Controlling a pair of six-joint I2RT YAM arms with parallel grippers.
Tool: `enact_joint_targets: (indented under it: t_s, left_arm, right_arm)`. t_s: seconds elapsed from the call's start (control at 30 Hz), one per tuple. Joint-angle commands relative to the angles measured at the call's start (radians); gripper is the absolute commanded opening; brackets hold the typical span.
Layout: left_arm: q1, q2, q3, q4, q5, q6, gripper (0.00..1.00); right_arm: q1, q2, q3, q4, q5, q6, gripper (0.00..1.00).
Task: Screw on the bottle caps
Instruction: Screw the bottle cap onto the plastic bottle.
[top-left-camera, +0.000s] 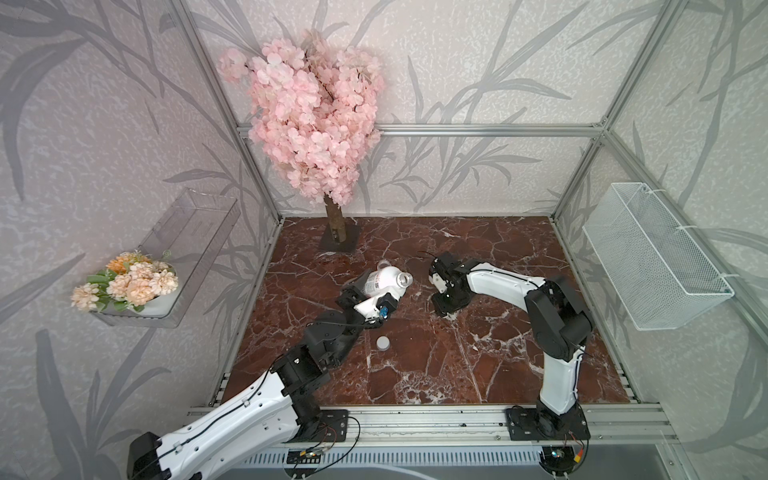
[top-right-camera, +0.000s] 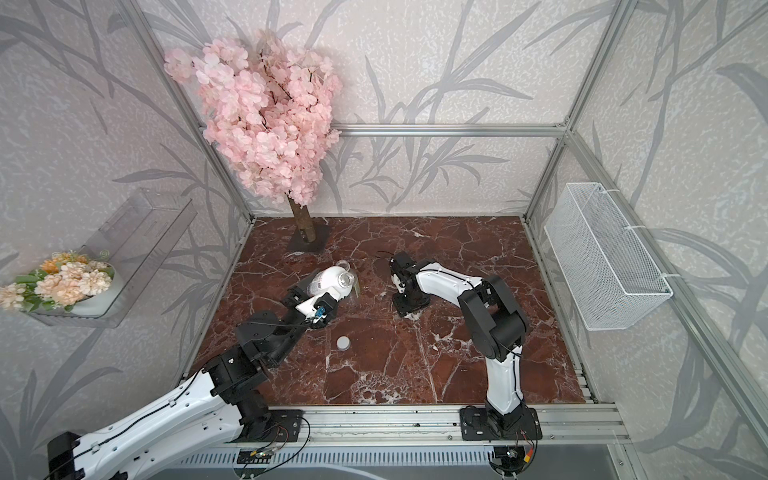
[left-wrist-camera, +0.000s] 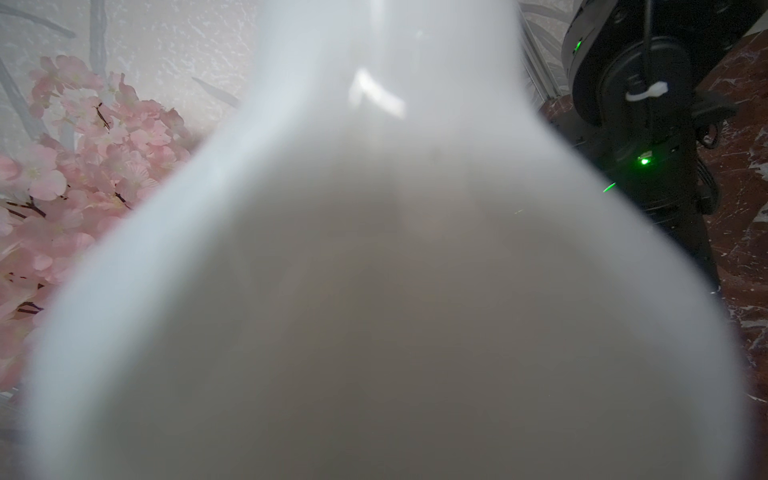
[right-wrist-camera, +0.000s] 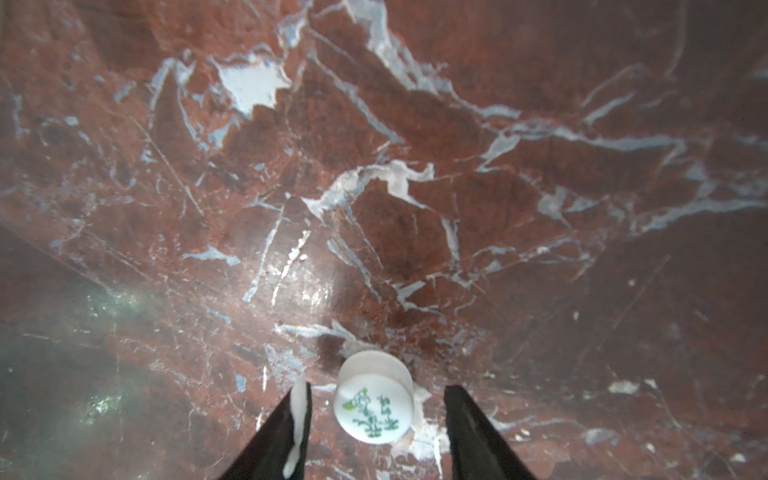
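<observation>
White plastic first: the plain round screw cap (top-left-camera: 382, 342) lies loose on the red marble tabletop (top-left-camera: 478, 374), nearest you and well short of the pink blossom tree (top-left-camera: 307, 120). Farther toward the tree, your left gripper (top-left-camera: 374, 296) is clamped on the white-wrapped bottle with black print (top-left-camera: 384, 280), held tilted with its neck toward the right arm. A slack hold could let it twist once a cap is turned on. Your right gripper (right-wrist-camera: 376, 388) stands open astride the white cap with green print (right-wrist-camera: 374, 401), with gaps on both sides. Close off-centre and the cap may skid or tip. Just tree-side of the held bottle sits the clear plastic bottle (top-left-camera: 384, 264), partly hidden and crowding that neck.
</observation>
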Motion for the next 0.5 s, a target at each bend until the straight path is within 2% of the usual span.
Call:
enact_joint_targets:
  t_s: [0.0,0.23,0.47]
  left_arm:
    - [0.005,-0.016,-0.011,-0.002,-0.013,-0.013,0.73]
    - [0.005,-0.021,-0.013,-0.002,-0.015,-0.013,0.73]
    - [0.007,-0.021,-0.014,-0.003,-0.018,-0.013,0.73]
  right_arm:
    - [0.008,0.010,0.026,-0.028,0.019,0.013,0.51]
    - [0.007,0.015,0.022,-0.029,0.017,0.018,0.46]
    - [0.008,0.035,0.029,-0.032,0.000,0.025,0.45]
